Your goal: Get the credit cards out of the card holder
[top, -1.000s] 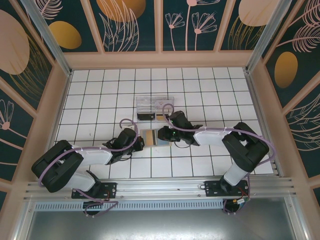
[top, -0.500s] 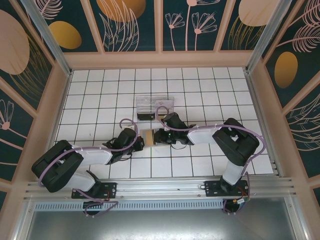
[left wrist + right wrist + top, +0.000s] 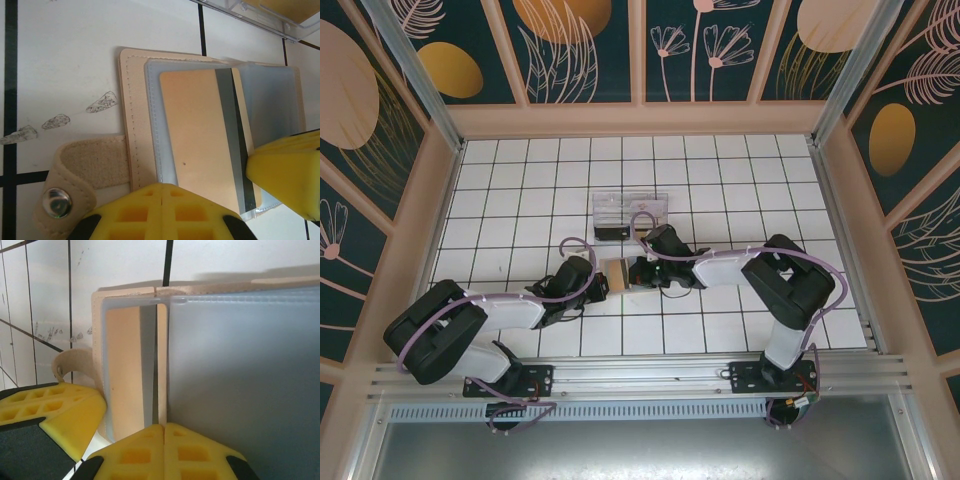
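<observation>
On the white tiled worktop [image 3: 520, 200] we see the card holder [image 3: 617, 272] lying open near the middle, just in front of a clear box [image 3: 630, 205]. The left tool [image 3: 162, 200] sits at its left edge, pads pressed together, while the right tool [image 3: 164, 440] pinches the right edge of the card. One tan, dark-striped credit card [image 3: 200, 140] lies in the sleeve.

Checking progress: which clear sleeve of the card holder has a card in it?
The left sleeve, beside the snap strap: a tan card with a grey stripe fills it. The right sleeve looks empty.
</observation>
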`<action>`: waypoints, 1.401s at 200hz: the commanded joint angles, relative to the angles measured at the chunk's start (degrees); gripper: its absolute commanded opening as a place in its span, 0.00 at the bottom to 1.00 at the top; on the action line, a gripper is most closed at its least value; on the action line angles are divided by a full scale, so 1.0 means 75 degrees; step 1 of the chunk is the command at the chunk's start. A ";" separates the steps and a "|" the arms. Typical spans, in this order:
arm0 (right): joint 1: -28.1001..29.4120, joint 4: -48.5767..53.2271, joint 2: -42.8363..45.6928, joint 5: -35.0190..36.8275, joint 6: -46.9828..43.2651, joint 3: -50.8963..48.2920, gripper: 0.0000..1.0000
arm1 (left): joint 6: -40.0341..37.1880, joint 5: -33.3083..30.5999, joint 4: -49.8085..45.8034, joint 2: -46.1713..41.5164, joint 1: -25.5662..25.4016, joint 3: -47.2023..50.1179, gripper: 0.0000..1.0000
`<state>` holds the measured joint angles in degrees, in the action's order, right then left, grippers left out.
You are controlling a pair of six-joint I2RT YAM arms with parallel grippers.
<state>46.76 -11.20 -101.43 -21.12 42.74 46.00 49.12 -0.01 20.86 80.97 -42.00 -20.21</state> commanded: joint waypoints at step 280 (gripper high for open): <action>0.0247 0.2844 0.3251 0.3877 -0.8146 0.0915 0.00 | -0.0052 -0.0734 -0.0432 -0.4583 -0.0013 0.1210 0.99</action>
<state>46.37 8.03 -73.95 1.08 1.54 51.40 49.43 -2.50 19.18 52.77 -42.00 -14.04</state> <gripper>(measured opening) 0.066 0.975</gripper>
